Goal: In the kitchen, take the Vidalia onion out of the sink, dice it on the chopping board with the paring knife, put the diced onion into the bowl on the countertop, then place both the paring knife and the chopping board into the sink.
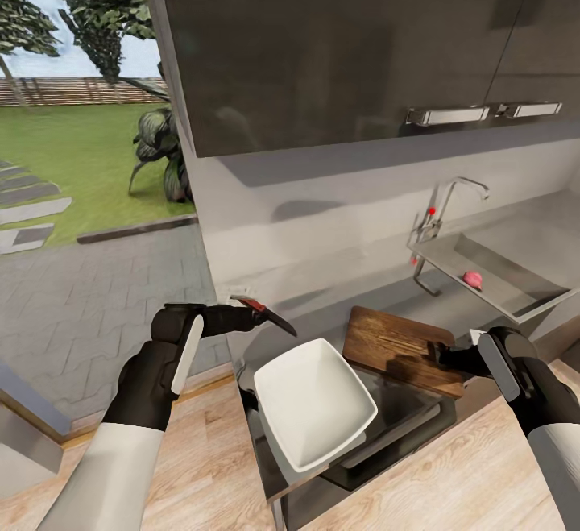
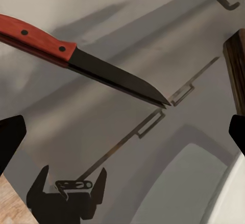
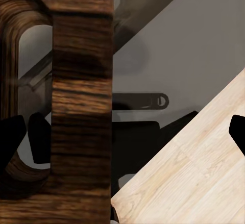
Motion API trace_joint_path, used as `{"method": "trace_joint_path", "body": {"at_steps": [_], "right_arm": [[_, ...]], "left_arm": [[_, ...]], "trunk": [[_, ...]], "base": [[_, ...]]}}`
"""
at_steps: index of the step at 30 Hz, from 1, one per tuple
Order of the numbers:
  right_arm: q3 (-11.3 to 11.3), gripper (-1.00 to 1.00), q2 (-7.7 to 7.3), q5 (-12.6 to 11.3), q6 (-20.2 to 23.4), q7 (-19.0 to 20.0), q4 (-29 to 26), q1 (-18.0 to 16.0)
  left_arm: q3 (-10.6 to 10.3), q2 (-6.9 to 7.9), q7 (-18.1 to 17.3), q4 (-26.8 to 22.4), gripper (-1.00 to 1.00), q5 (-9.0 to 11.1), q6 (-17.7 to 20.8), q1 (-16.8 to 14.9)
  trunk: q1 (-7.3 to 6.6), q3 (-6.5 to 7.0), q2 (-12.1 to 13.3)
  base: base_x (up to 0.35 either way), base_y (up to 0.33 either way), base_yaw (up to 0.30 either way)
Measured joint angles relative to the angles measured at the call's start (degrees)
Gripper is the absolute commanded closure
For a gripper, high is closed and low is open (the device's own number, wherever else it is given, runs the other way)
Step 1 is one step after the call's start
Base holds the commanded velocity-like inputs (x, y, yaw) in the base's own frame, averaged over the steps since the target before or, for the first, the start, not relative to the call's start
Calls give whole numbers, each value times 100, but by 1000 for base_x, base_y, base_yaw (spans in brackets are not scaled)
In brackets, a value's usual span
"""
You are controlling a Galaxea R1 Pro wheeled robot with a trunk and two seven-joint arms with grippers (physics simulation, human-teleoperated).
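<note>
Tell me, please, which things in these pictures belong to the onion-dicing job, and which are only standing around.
Belong to the job: paring knife, chopping board, bowl, sink, pink onion in it, countertop.

Only standing around: wall cabinets, their handles, tap, garden plant outside.

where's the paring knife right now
In the head view the paring knife is at the left gripper, on the countertop's left end, just beyond the white bowl.
</note>
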Motion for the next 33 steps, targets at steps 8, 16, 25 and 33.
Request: {"method": "trace_joint_path", "body": {"at_steps": [8, 16, 25, 33], "right_arm": [[-1, -100, 0, 0, 0, 0, 0, 0], [5, 100, 1, -45, -7, 1, 0, 0], [6, 100, 0, 20, 0, 3, -1, -1], [8, 100, 0, 8, 0, 5, 0, 0]], "left_arm": [[0, 0, 3, 0, -100, 0, 0, -1], [0, 0, 2, 0, -100, 0, 0, 0], [0, 0, 4, 0, -100, 0, 0, 0], [0, 0, 4, 0, -100, 0, 0, -3]], "trunk": [[0, 0, 0], [0, 0, 0], [0, 0, -1], [0, 10, 0]], "base": [[0, 0, 0], [0, 0, 0], [0, 0, 0], [0, 0, 0]]}}
